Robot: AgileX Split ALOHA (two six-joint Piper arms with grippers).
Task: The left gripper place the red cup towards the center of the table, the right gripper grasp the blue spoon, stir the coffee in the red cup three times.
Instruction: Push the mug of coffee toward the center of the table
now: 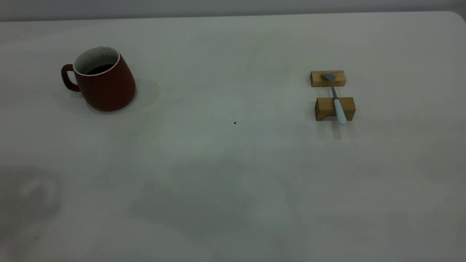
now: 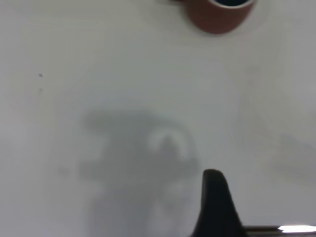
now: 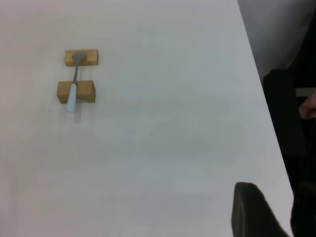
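Of my left gripper [image 2: 215,205] I see only one dark finger [image 2: 213,197] poking into the left wrist view, so I cannot tell whether it is spread or pressed together. It hangs above bare table [image 1: 233,189], over its own shadow, with the red cup [image 2: 217,14] well apart from it at the far edge of that view.

My right gripper [image 3: 254,212] shows two dark fingers, a little apart, at the edge of the right wrist view. It holds nothing I can see and sits well apart from the blue spoon [image 3: 73,89].

In the exterior view neither of my arms appears. The red cup [image 1: 103,79] stands upright at about ten o'clock on the table. It is a dark red rounded mug, wider at the base, with a white speckled inside and rim, and its loop handle points to nine o'clock. The coffee [image 1: 99,68] lies dark and low inside.

The blue spoon [image 1: 335,98] rests at about two o'clock across two small wooden blocks. Its grey bowl lies on the far block [image 1: 327,78], its pale blue handle crosses the near block [image 1: 334,108] and overhangs toward six o'clock.

A tiny dark speck [image 1: 235,123] marks the table between cup and spoon.
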